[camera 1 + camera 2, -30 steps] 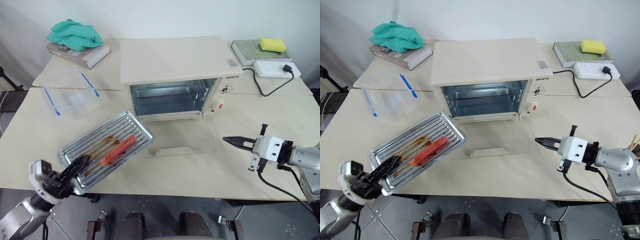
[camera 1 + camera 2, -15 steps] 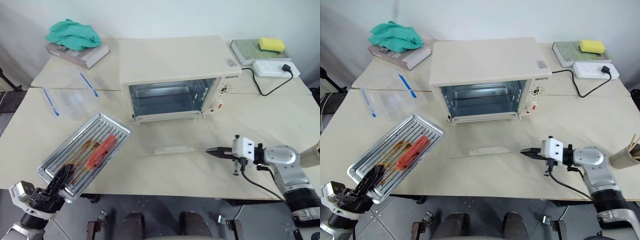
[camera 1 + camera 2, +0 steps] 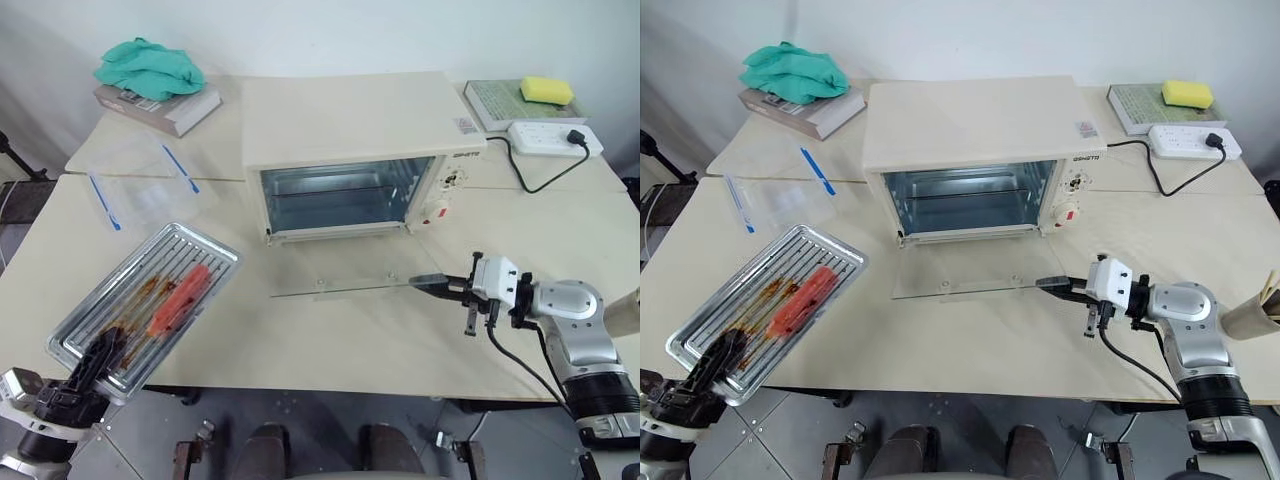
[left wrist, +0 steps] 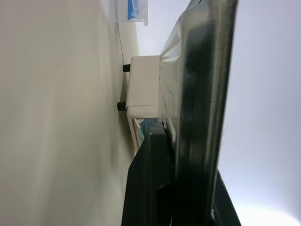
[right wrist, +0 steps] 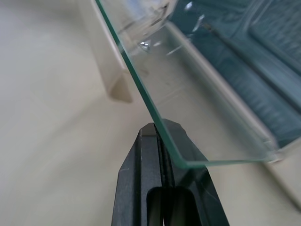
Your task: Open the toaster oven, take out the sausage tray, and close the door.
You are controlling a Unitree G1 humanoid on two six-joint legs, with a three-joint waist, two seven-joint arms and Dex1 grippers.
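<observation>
- The door is partly raised, its free corner resting on the shut fingers of the right gripper, which slide beneath the glass rather than pinch it.
- The toaster oven stands open and empty.
- The sausage tray is out, held at its near end by the closed left gripper, overhanging the table edge.
- Step in hand: closing the door. Next move, by judgement: lift the glass upward and push it toward the oven front.
- The cream table also bears a clear box, books, a power strip; white wall behind.
</observation>
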